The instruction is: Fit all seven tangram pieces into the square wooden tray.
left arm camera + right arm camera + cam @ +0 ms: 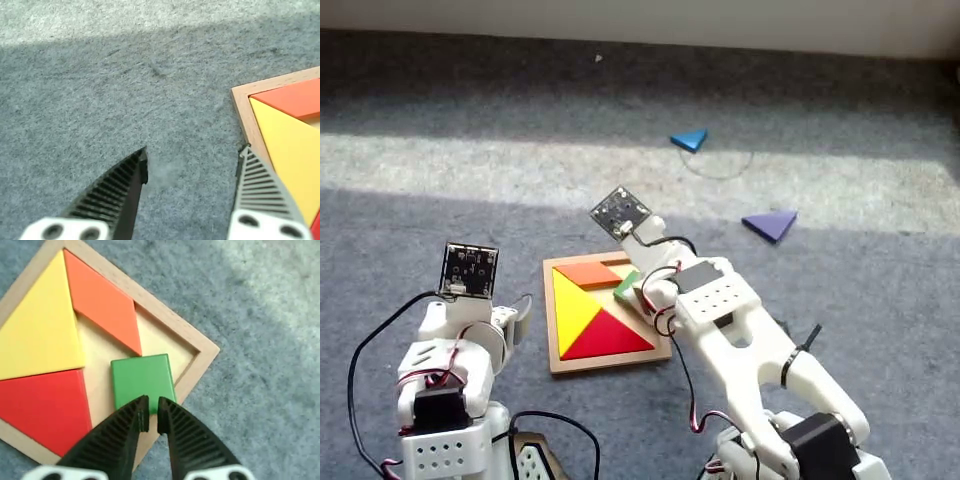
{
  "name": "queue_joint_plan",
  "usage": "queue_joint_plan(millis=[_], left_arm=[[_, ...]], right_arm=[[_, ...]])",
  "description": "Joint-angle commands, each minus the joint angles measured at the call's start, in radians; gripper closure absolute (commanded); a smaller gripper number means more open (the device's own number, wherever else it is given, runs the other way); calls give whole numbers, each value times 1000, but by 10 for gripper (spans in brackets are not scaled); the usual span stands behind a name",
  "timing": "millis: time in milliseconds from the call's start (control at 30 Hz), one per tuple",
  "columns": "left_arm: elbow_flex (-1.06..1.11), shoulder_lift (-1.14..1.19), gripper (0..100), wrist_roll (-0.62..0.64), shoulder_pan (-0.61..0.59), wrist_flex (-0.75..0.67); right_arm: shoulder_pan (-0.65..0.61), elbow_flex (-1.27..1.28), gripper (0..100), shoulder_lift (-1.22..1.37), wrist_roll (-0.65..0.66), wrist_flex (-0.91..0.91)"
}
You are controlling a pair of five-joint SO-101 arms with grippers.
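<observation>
Grey carpet (440, 230) covers the floor in the high view, crossed by a sunlit band. The square wooden tray (610, 361) lies between the two arms and holds an orange parallelogram (588, 273), a yellow triangle (572, 310), a red triangle (608, 337) and a green square (627, 288). A blue triangle (690, 140) and a purple triangle (770, 224) lie well apart from it on the carpet; these thin pieces could, I judge, slip from a pinch on the soft pile. In the left wrist view, the left gripper (194, 150) hangs wide open and empty over carpet just beside the tray's corner, where a careless swing might knock the tray and jar the seated pieces. In the right wrist view, the right gripper (153, 402) has its jaws drawn almost together with only a sliver between them, gripping nothing, tips at the green square's edge. The square sits askew to the rim with bare wood around it, so a push could ride it onto the orange parallelogram or the rim.
</observation>
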Motion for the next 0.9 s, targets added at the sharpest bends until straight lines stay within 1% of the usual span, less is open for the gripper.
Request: queue_joint_plan(millis=[0,233,300,467,667,867], left_arm=[[-7,-12,708,-6,12,-12],[-7,-12,708,-6,12,-12],[-7,-12,708,-6,12,-12],[-7,-12,708,-6,12,-12],[-7,-12,708,-6,12,-12],[-7,-12,708,-6,12,-12]], right_arm=[[15,-4,967,-31,9,-2],[13,-18,967,122,9,-2],[10,-59,967,151,9,-1],[7,-119,969,163,6,-1],[-41,-119,971,162,3,2],[-39,-124,971,162,3,25]])
